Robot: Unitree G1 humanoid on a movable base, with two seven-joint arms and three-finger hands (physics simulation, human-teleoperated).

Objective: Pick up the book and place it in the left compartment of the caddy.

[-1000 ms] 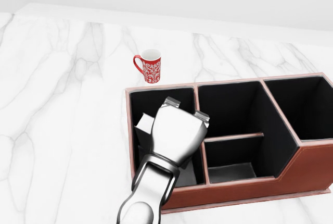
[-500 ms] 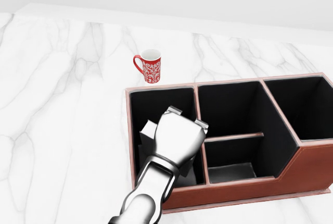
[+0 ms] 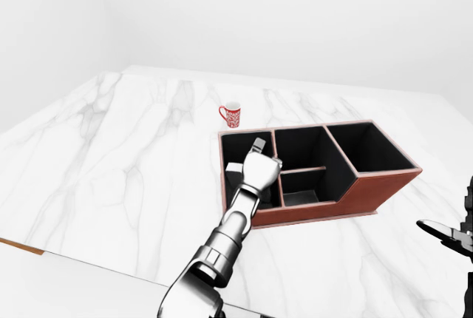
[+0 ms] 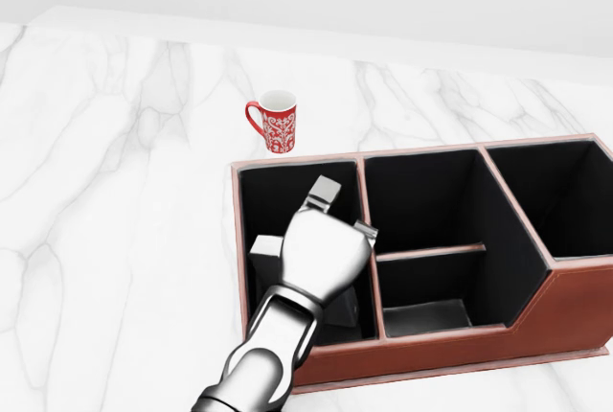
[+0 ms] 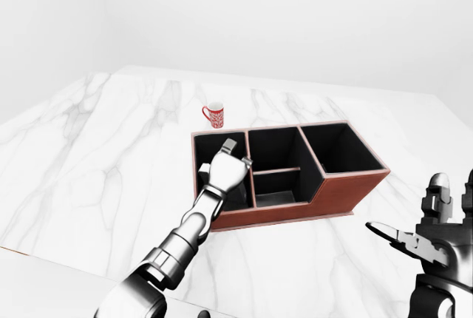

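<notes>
The caddy (image 4: 450, 354), a reddish-brown box with black-lined compartments, sits on the white marble table (image 4: 115, 201). The left robot hand (image 4: 324, 240) reaches down over the caddy's left compartment, its silver back turned up toward the head view and its fingers (image 4: 324, 192) pointing toward the far wall of that compartment. Below and to the right of the hand, inside that same left compartment, a dark grey slab shows, which looks like the book (image 4: 266, 251); it is in the right part of the compartment, by the divider, and the hand covers most of it. The fingers seem spread rather than curled round it, with one fingertip raised clear, but the hand hides the contact, so I cannot tell for sure whether it holds the book. A red patterned mug (image 4: 276, 125) stands upright on the table just beyond the caddy's far-left corner, apart from it. The right robot hand (image 5: 432, 240) hangs well to the right of the caddy, at the edge of the right-eye view, fingers spread wide and gripping nothing.
</notes>
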